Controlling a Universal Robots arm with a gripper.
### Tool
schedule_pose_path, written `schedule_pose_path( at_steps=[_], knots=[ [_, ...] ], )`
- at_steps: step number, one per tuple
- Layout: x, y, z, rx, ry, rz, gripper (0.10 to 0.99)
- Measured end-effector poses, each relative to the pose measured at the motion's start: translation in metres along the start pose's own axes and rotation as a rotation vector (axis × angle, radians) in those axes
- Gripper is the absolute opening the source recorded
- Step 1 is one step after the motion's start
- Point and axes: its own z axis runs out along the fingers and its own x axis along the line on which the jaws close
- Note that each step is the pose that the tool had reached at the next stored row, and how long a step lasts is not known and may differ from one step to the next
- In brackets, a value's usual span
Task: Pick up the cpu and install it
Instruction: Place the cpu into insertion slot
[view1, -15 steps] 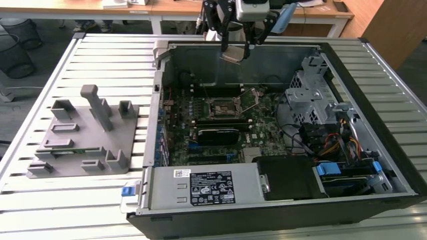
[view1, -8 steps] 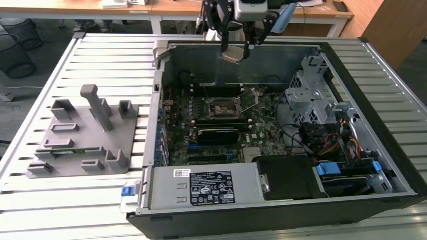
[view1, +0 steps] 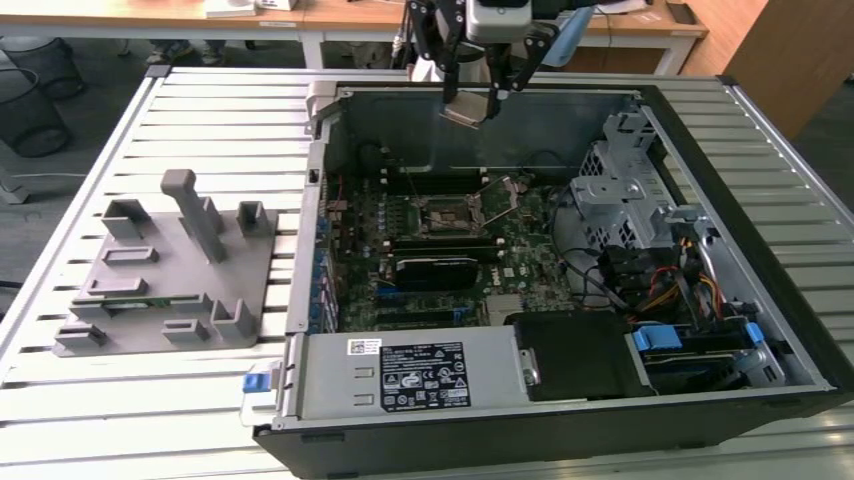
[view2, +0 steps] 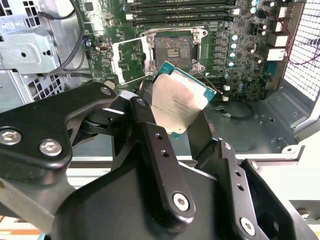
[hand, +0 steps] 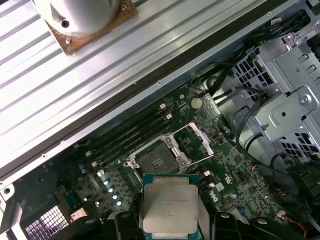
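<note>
Exterior view first: the arm's black two-fingered gripper (view1: 475, 100) is hanging above the far wall of the open black computer case (view1: 747, 330), and its fingers are clasping the cpu (view1: 467, 110), a small flat square chip with a silver-grey metal top and a thin pale rim, which is sitting tilted in the air. In the second wrist view the black fingers (view2: 145, 125) are pressing on opposite edges of the cpu (view2: 177, 102). In the first wrist view the cpu (hand: 170, 202) is hovering well clear of the green motherboard (hand: 235, 175).

The pick-up is looking done, by my judgement, while the install is not. The square black socket frame (hand: 160, 160) is lying bare with its metal load plate (hand: 195, 142) swung open, and nothing is sitting in it. The chip is floating apart from the socket (view1: 447, 213), off toward the case's far side.

As for writing, the cpu's metal top is carrying several lines of faint print, too small to make out. The silver power supply box (view1: 400, 400) is bearing a black label (view1: 424, 375) and a small white sticker (view1: 364, 346), neither of which I can read.
</note>
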Motion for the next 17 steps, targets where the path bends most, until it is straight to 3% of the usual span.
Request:
schedule_pose_path(
  at_steps=[17],
  knots=[
    [0.0, 0.0, 0.0001, 0.001, -0.0049, 0.085, 0.525]
  ],
)
